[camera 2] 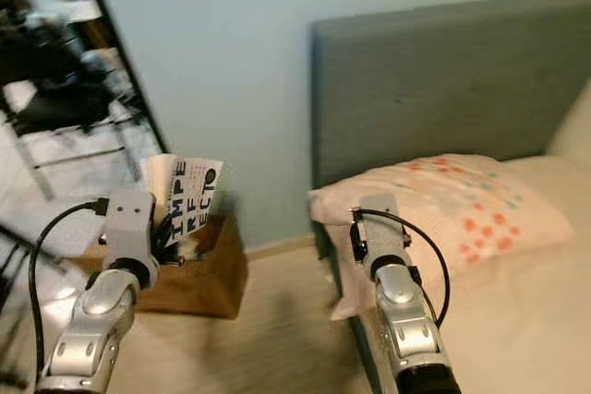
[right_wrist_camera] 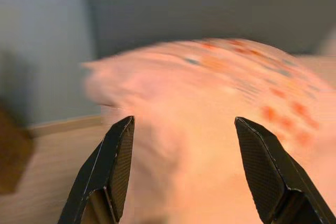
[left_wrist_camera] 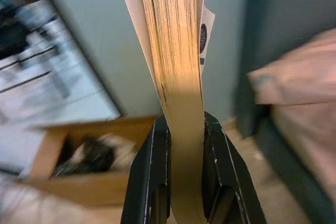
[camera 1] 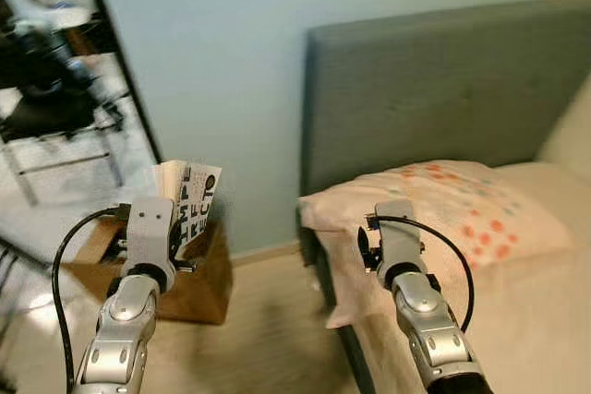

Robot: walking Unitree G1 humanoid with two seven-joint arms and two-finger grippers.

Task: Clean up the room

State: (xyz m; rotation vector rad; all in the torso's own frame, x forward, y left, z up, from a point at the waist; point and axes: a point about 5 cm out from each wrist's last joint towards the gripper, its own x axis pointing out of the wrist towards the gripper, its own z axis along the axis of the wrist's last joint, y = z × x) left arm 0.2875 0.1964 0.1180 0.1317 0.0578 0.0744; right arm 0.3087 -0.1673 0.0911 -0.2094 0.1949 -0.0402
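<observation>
While its two fingers clamp one book (left_wrist_camera: 176, 72) by the lower edge, the left gripper (left_wrist_camera: 181, 182) holds it upright above the one cardboard box (camera 1: 199, 288), which stands on the floor left of the bed (camera 1: 434, 89). Over the bed's near corner, the right gripper (right_wrist_camera: 184, 156) gapes wide and bare, facing one dotted pillow (camera 1: 462, 205).

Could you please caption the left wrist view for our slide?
Left gripper clamps a book upright above an open cardboard box.
</observation>
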